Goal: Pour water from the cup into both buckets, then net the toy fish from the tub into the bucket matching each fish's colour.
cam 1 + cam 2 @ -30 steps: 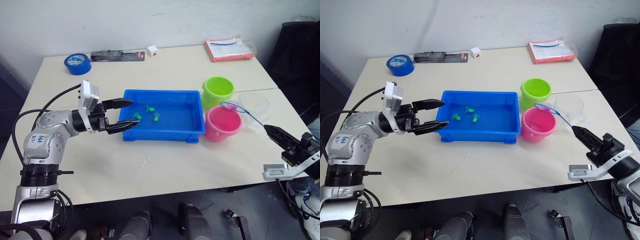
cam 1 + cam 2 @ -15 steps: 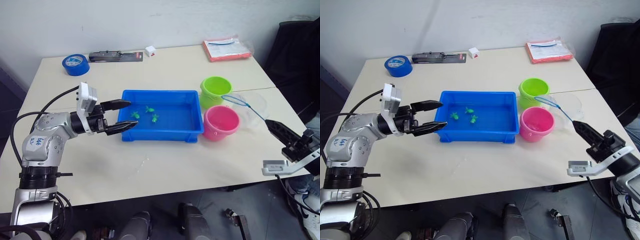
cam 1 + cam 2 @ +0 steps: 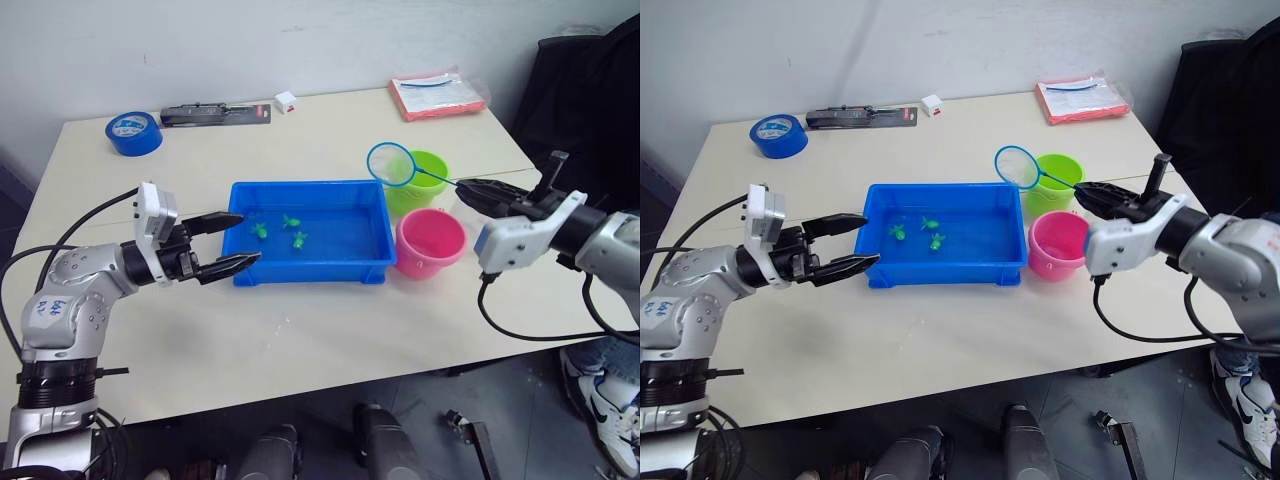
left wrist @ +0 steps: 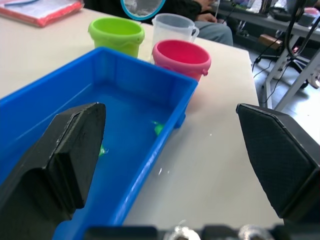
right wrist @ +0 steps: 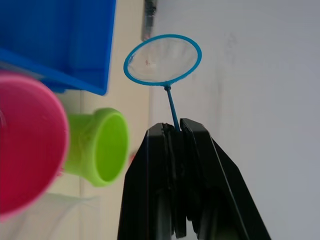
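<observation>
My right gripper (image 3: 1087, 193) is clamped on the net (image 3: 390, 164) by its thin handle, the hoop empty and raised above the tub's (image 3: 237, 272) far right corner, beside the green bucket (image 3: 430, 166). My left gripper (image 3: 228, 241) spreads wide at the tub's left end, holding nothing. I judge I am mid-netting: three green fish (image 3: 291, 226) remain, so the hoop must dip under one. My left wrist view reveals the cup (image 4: 172, 27) behind the pink bucket (image 4: 181, 56).
</observation>
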Motion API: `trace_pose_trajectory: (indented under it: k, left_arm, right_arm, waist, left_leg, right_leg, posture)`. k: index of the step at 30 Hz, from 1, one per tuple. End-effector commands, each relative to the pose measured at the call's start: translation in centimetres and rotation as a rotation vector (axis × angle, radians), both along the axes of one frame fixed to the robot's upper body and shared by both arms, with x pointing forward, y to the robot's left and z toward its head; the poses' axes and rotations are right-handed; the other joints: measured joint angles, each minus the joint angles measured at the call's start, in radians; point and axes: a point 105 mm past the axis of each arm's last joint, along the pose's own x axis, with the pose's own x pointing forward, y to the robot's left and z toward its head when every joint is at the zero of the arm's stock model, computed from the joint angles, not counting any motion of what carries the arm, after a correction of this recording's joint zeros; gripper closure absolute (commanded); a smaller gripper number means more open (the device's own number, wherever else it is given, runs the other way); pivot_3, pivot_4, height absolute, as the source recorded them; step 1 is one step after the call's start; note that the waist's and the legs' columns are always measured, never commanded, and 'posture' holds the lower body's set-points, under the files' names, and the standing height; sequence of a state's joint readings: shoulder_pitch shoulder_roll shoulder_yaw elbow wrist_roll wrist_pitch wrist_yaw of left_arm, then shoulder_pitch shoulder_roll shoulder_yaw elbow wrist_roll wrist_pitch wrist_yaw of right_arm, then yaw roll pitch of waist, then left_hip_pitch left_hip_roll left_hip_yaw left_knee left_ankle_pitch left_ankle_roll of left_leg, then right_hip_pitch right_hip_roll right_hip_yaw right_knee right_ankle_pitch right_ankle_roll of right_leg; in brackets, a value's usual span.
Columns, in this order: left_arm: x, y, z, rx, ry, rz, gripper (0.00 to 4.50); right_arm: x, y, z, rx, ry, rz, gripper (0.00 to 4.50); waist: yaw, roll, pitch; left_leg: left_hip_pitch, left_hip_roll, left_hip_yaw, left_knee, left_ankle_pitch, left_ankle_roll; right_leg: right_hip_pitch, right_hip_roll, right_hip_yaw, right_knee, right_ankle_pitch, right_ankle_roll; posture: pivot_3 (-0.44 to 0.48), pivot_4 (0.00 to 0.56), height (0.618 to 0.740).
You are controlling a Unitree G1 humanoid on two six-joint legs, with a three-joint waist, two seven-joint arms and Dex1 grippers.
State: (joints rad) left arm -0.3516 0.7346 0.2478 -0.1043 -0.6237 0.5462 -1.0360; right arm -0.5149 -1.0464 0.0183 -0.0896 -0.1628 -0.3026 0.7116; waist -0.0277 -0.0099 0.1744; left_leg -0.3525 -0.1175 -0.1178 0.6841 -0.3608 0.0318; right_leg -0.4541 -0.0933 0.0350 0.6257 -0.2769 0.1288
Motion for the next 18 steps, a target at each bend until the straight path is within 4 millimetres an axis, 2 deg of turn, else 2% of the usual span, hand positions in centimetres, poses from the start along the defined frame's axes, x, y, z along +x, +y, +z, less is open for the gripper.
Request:
trace_pose_trajectory:
  k: [1, 4, 8, 11, 18]
  left_arm:
    - [-1.1, 1.2, 1.0, 0.020, -0.017, 0.030, 0.00]
    - [-1.6, 2.0, 0.9, 0.027, 0.001, 0.054, 0.00]
    - [-2.1, 1.7, 0.8, 0.030, -0.002, 0.060, 0.00]
    - [-2.2, 1.5, 0.9, 0.024, -0.005, 0.062, 0.00]
    - [-2.2, 0.9, 0.9, 0.011, -0.010, 0.057, 0.00]
  right_arm:
    - [0.3, 1.3, 1.1, 0.100, 0.193, 0.009, 3.71]
    - [0.7, 2.2, 1.2, 0.130, 0.334, 0.014, 3.71]
    - [1.1, 3.0, -0.1, 0.090, 0.508, -0.010, 3.71]
    - [1.7, 3.4, -0.2, 0.058, 0.525, -0.021, 3.71]
    - [4.2, 4.3, -1.4, -0.192, 0.428, -0.025, 3.71]
  waist:
    - [0.000, 0.000, 0.000]
    - [0.002, 0.001, 0.000]
    - [0.009, 0.001, 0.000]
    - [0.018, 0.001, 0.000]
    - [0.023, 0.001, 0.000]
  left_leg:
    - [0.000, 0.000, 0.000, 0.000, 0.000, 0.000]
    - [0.000, 0.000, -0.001, 0.000, 0.000, -0.001]
    - [-0.001, 0.000, -0.002, 0.000, 0.000, -0.001]
    - [-0.001, 0.000, -0.002, 0.000, 0.000, 0.000]
    - [-0.003, 0.000, 0.002, 0.000, -0.001, -0.001]
  right_leg:
    - [0.000, 0.000, 0.000, 0.001, 0.000, 0.000]
    - [0.000, 0.000, -0.001, 0.001, 0.000, 0.000]
    - [0.000, 0.000, -0.002, 0.001, 0.000, -0.001]
    - [0.000, 0.000, -0.002, 0.001, 0.000, -0.001]
    - [-0.006, -0.001, -0.002, 0.002, 0.000, -0.001]
  posture:
    - [0.000, 0.150, 0.740]
    - [0.000, 0.150, 0.740]
    - [0.000, 0.150, 0.740]
    - [0.000, 0.150, 0.740]
    - [0.000, 0.150, 0.740]
